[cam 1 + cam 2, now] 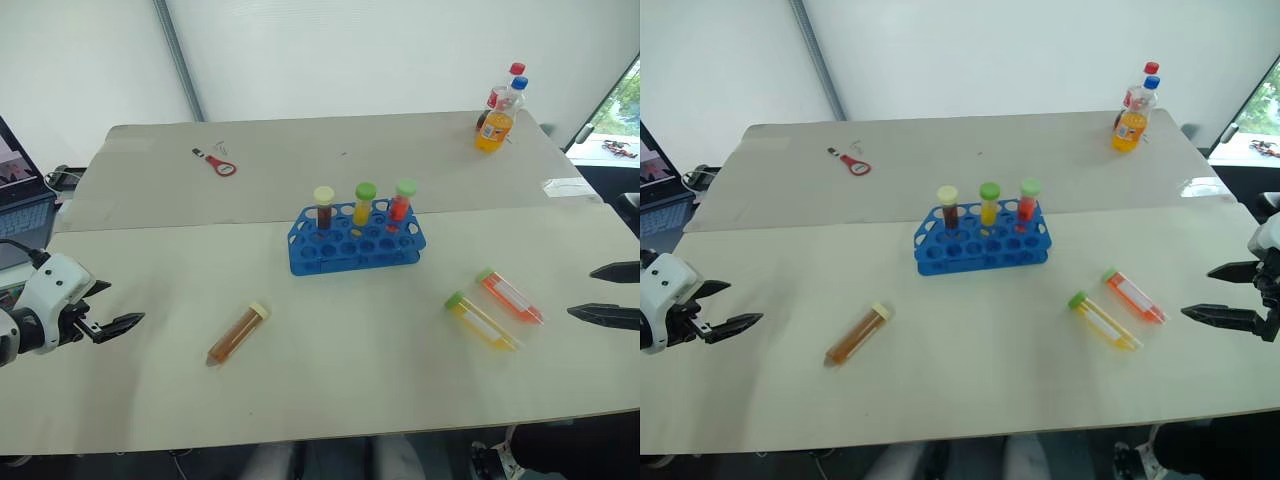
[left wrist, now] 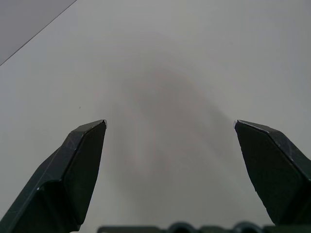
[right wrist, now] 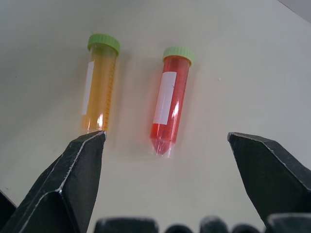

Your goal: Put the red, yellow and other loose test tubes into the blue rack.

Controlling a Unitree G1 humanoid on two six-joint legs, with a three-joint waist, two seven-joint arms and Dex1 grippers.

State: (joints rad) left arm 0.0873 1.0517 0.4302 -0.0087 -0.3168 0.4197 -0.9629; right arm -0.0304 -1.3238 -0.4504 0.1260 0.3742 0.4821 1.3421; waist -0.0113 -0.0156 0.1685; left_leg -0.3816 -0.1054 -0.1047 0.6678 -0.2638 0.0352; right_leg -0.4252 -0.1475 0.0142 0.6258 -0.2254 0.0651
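nearest the camera, a brown tube with a pale cap lies on the table, off to the left. right of it a yellow tube and a red tube, both green-capped, lie side by side. behind them the blue rack holds three upright tubes. the left gripper hangs over bare table with jaws spread wide, holding nothing; the right gripper is likewise wide apart and empty, just beside the two tubes.
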